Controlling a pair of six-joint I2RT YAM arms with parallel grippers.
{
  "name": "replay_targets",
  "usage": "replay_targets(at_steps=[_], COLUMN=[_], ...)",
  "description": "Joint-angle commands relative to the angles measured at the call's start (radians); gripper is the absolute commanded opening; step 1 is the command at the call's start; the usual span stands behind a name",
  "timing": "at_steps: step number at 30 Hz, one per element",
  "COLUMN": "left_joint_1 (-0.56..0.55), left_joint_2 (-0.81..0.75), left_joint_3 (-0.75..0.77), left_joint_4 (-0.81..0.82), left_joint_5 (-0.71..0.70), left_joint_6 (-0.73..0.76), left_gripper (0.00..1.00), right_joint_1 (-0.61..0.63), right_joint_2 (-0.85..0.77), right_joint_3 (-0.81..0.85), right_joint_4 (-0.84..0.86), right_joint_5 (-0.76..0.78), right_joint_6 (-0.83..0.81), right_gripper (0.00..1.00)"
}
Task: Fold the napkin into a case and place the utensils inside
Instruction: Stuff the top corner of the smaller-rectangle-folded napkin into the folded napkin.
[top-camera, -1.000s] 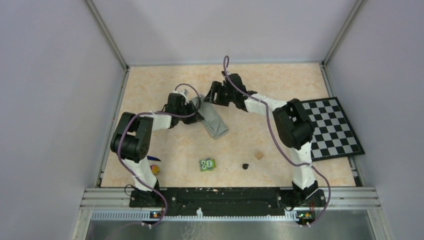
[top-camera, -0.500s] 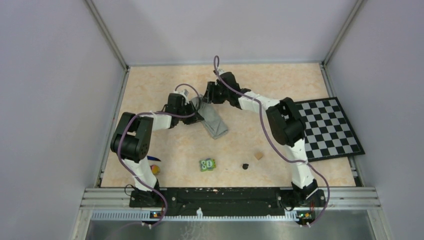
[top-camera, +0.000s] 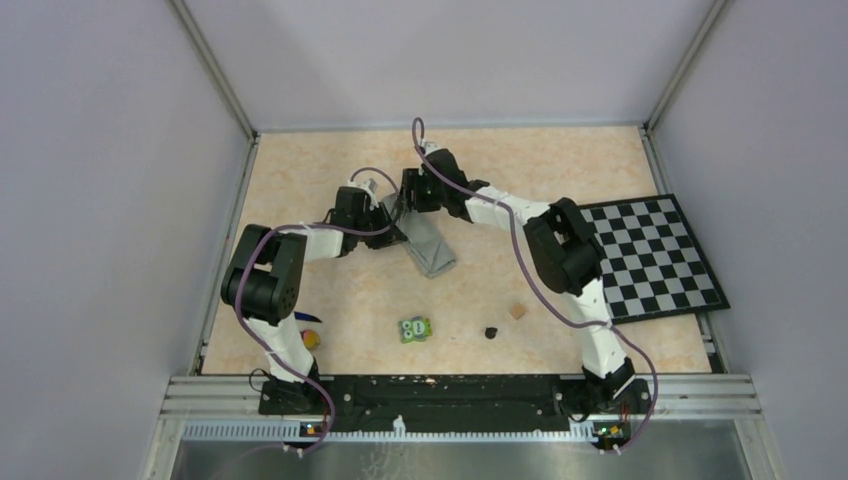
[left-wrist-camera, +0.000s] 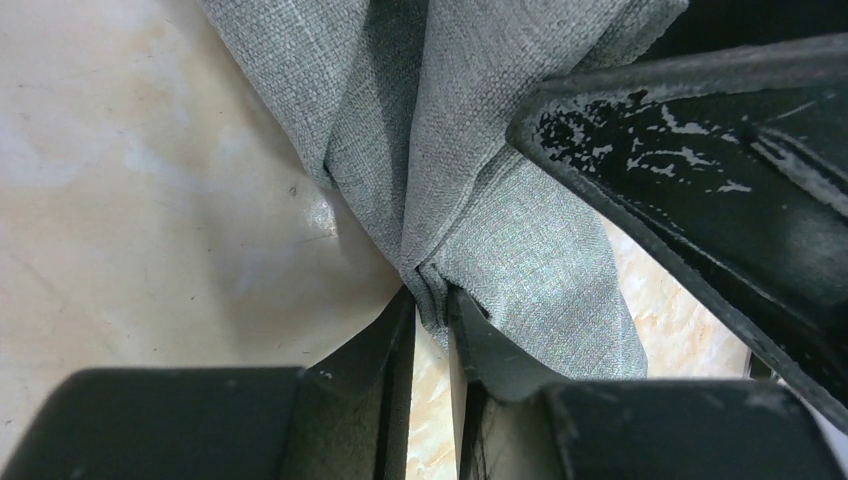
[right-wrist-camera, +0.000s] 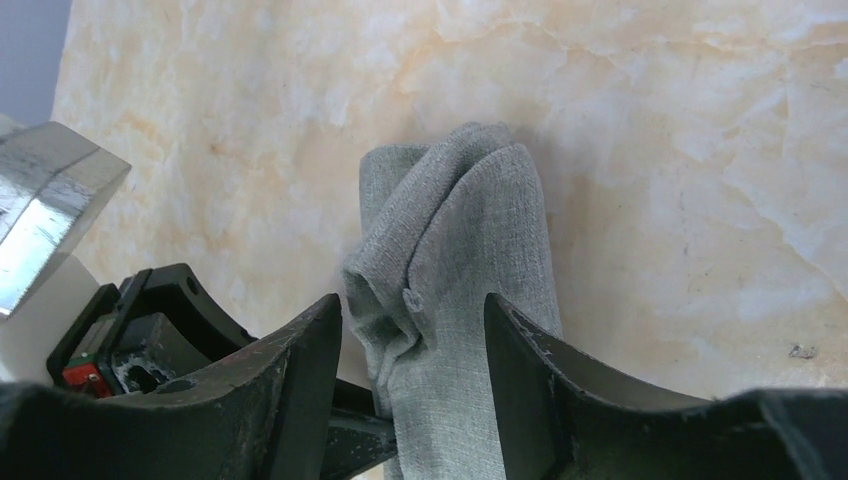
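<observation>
The grey napkin (top-camera: 427, 241) lies as a narrow folded strip mid-table, bunched at its far end. My left gripper (top-camera: 396, 226) is shut on a folded edge of the napkin, seen close up in the left wrist view (left-wrist-camera: 432, 300). My right gripper (top-camera: 404, 196) is open; its fingers straddle the bunched far end of the napkin (right-wrist-camera: 450, 240) without pinching it. The right gripper's finger fills the right of the left wrist view (left-wrist-camera: 720, 150). The utensils lie at the near left by the left arm's base: a slim dark blue piece (top-camera: 309, 317) and a yellow-orange head (top-camera: 311, 339), both partly hidden.
A green owl-faced block (top-camera: 415, 329), a small black object (top-camera: 491, 332) and a tan cube (top-camera: 517, 311) lie near the front. The checkerboard mat (top-camera: 655, 255) lies at the right edge. The left gripper's body shows in the right wrist view (right-wrist-camera: 140, 335).
My right arm has swung left, bringing its gripper over the napkin's far end beside the left gripper. The left gripper and the napkin have stayed put.
</observation>
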Motion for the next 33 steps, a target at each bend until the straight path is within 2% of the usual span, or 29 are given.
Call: replay_targets(at_steps=[1,6,11,14,16,18,19,21,22,24,26,28,31,33], left_joint_1=[-0.002,-0.002,-0.002,-0.002,-0.002,0.000,0.000,0.010,0.015,0.019,0.020,0.018,0.017,0.009], left_joint_2=[-0.008,-0.008,-0.005,-0.009,-0.018,-0.045,-0.067,-0.125,-0.153,-0.195,-0.196,-0.153,-0.091,-0.060], left_joint_3=[-0.013,-0.015,-0.013,-0.015,-0.016,-0.024,-0.028,-0.043,-0.040,-0.013,0.038,0.106,0.172,0.193], left_joint_4=[-0.040,-0.038,-0.034,-0.036,-0.040,-0.044,-0.046,-0.062,-0.082,-0.128,-0.159,-0.204,-0.204,-0.177], left_joint_5=[-0.001,-0.001,-0.002,-0.005,-0.002,-0.001,-0.009,-0.041,-0.097,-0.212,-0.297,-0.353,-0.359,-0.341], left_joint_6=[0.022,0.022,0.018,0.022,0.026,0.031,0.034,0.046,0.052,0.079,0.129,0.160,0.203,0.236], left_gripper=[0.23,0.23,0.22,0.23,0.24,0.32,0.39,0.57,0.62,0.65,0.66,0.60,0.50,0.47], right_joint_1=[0.027,0.042,0.044,0.045,0.044,0.043,0.043,0.041,0.039,0.038,0.035,0.032,0.022,0.014], right_joint_2=[-0.006,-0.013,-0.009,-0.010,-0.015,-0.017,-0.018,-0.026,-0.033,-0.041,-0.050,-0.058,-0.077,-0.087], right_joint_3=[0.077,0.080,0.093,0.095,0.088,0.087,0.086,0.070,0.062,0.052,0.045,0.033,0.013,-0.001], right_joint_4=[-0.026,-0.034,-0.036,-0.030,-0.022,-0.015,-0.010,0.012,0.016,0.017,0.017,0.017,0.018,0.053], right_joint_5=[0.112,0.162,0.174,0.175,0.175,0.165,0.159,0.146,0.147,0.146,0.142,0.136,0.126,0.113], right_joint_6=[-0.026,-0.036,-0.034,-0.031,-0.027,-0.027,-0.025,-0.017,-0.008,0.010,0.031,0.050,0.079,0.095], right_gripper=[0.54,0.50,0.42,0.32,0.20,0.03,0.00,0.00,0.00,0.00,0.00,0.00,0.00,0.00])
